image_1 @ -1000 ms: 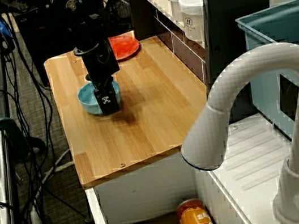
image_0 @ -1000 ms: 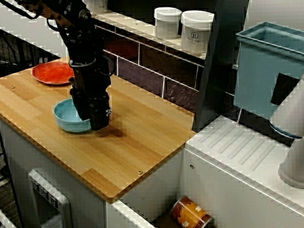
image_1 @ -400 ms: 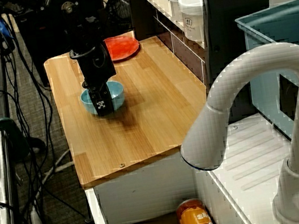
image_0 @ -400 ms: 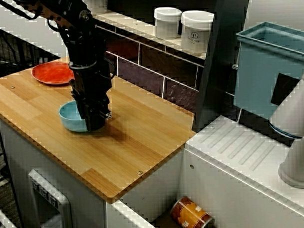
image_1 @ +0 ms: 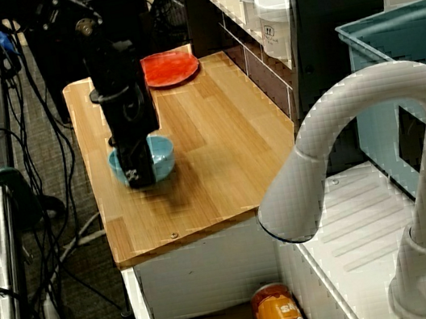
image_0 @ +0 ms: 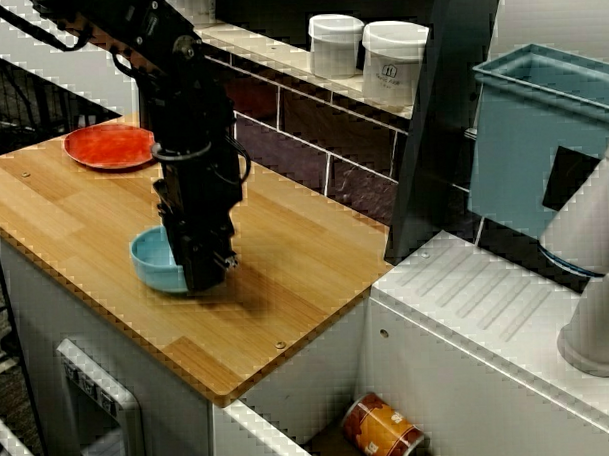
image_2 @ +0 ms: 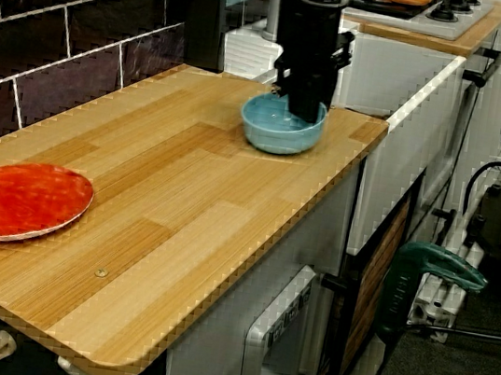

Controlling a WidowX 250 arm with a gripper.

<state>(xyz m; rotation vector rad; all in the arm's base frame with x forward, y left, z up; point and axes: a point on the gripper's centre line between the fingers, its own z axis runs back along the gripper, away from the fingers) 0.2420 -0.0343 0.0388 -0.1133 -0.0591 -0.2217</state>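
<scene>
Arm is reaching in from the back corner and bending down, so its last part is hanging almost straight over the tabletop (image_0: pixel 295 253). Its claw (image_0: pixel 203 275) is pointing down and pinching the rim of the blue bowl (image_0: pixel 154 263), with one finger going inside the bowl. The bowl is sitting on the tabletop near the front edge, well apart from the red plate (image_0: pixel 110 147) at the far end.

Counting now: one blue bowl, one red plate, and three white jars (image_0: pixel 335 45) standing on the shelf behind. One can (image_0: pixel 384 430) is lying below the tabletop.
</scene>
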